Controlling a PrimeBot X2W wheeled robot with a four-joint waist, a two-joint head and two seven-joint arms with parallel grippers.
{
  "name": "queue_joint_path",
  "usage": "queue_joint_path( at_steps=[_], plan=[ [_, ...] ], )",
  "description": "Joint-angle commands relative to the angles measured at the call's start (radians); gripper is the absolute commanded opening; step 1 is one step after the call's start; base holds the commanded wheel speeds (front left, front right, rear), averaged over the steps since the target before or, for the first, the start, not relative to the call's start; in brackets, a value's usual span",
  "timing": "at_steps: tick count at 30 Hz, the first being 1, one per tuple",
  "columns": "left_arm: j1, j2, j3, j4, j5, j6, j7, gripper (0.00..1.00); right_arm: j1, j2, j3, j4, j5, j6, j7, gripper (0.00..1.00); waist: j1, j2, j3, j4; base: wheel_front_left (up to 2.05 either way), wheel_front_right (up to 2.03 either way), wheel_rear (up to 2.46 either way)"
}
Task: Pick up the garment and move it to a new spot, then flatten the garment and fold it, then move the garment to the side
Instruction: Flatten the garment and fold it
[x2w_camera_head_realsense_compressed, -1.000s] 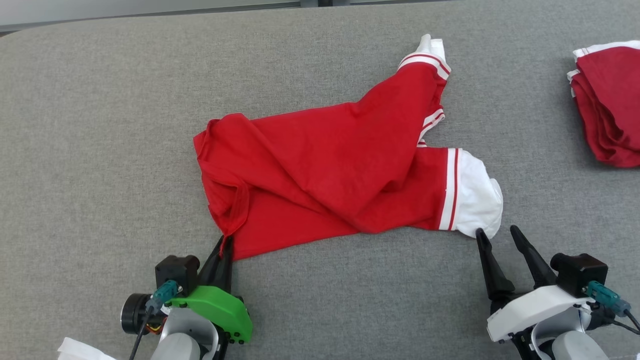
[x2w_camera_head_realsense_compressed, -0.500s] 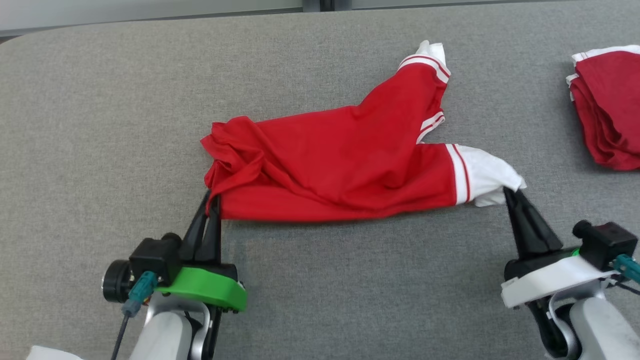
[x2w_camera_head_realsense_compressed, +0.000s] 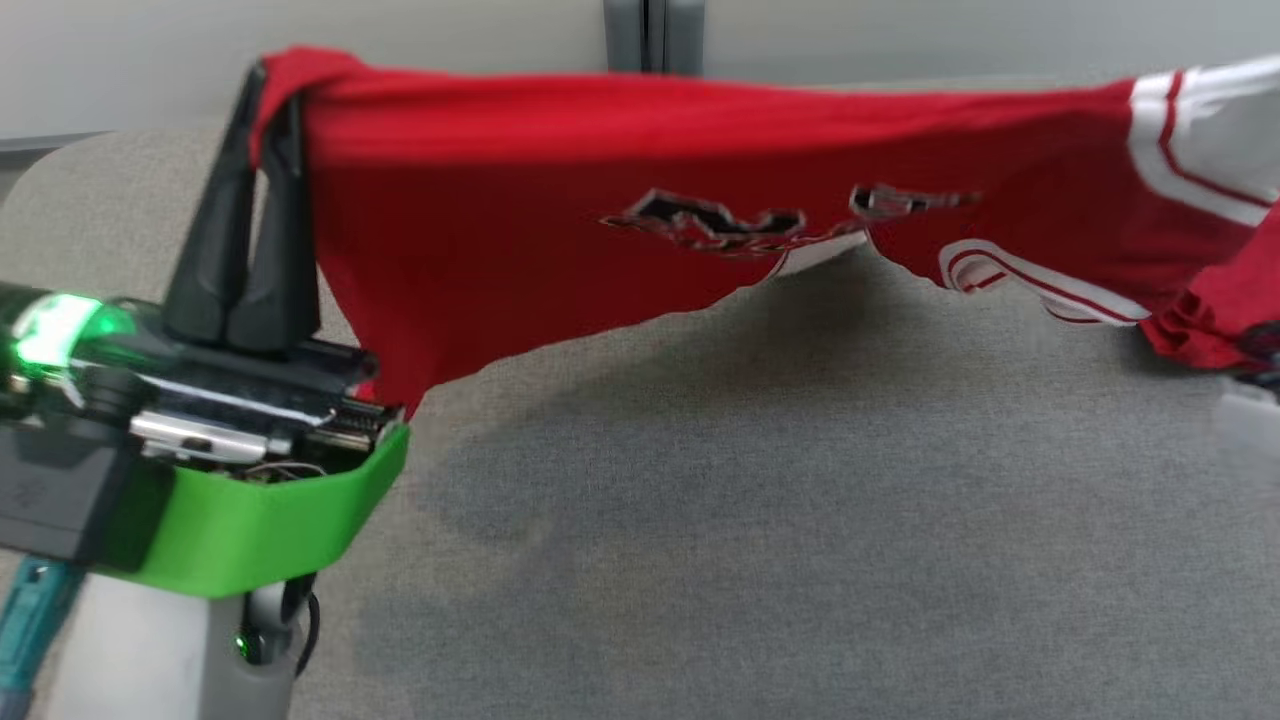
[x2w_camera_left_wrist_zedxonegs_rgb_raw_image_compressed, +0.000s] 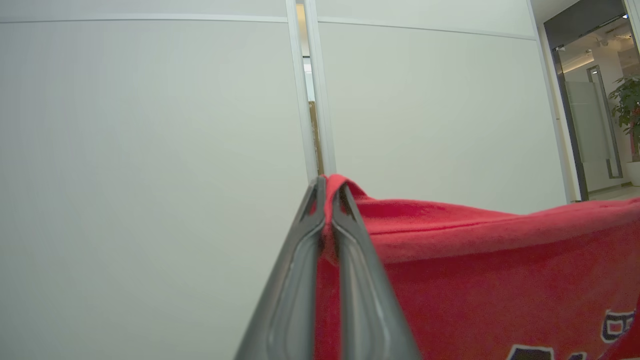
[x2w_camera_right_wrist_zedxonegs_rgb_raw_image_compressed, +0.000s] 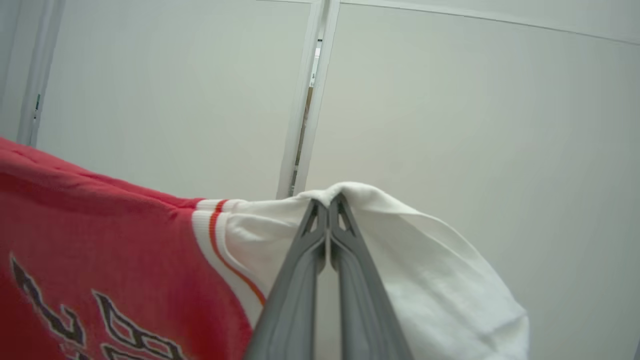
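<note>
Holding the garment (x2w_camera_head_realsense_compressed: 620, 170) aloft, stretched between both arms above the grey table (x2w_camera_head_realsense_compressed: 800, 520), I am in the first step: carrying it to a new spot. My left gripper (x2w_camera_head_realsense_compressed: 268, 80) is pinched tight on a red corner, and my right gripper (x2w_camera_right_wrist_zedxonegs_rgb_raw_image_compressed: 330, 200) is clamped on the white sleeve end. Next, I judge, I must lower both ends evenly, with the cloth taut, so it lands flat.

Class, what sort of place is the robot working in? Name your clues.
Probably an office or lab, indoors: pale wall panels, a glass door and a potted plant beside it.
</note>
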Motion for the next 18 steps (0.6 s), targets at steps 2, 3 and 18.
queue_joint_path(
  at_steps=[2,3,18],
  plan=[
    [-0.07,0.026,0.02,-0.056,0.013,-0.004,0.025,0.0,-0.061,-0.031,-0.039,-0.075,-0.013,-0.002,0.038,0.0,-0.0001,0.0,-0.023,-0.009,0.0,0.0,0.0],
    [-0.092,0.031,0.025,-0.076,0.016,-0.005,0.035,0.0,-0.081,-0.043,-0.052,-0.097,-0.013,-0.002,0.055,0.0,-0.0001,0.0,-0.026,-0.011,0.0,0.0,0.0],
    [-0.373,0.027,0.044,0.014,-0.057,-0.042,0.123,0.0,-0.38,-0.184,-0.026,0.0,0.137,-0.002,0.162,0.0,-0.0001,0.0,0.091,-0.037,0.0,0.0,0.0]
  ],
)
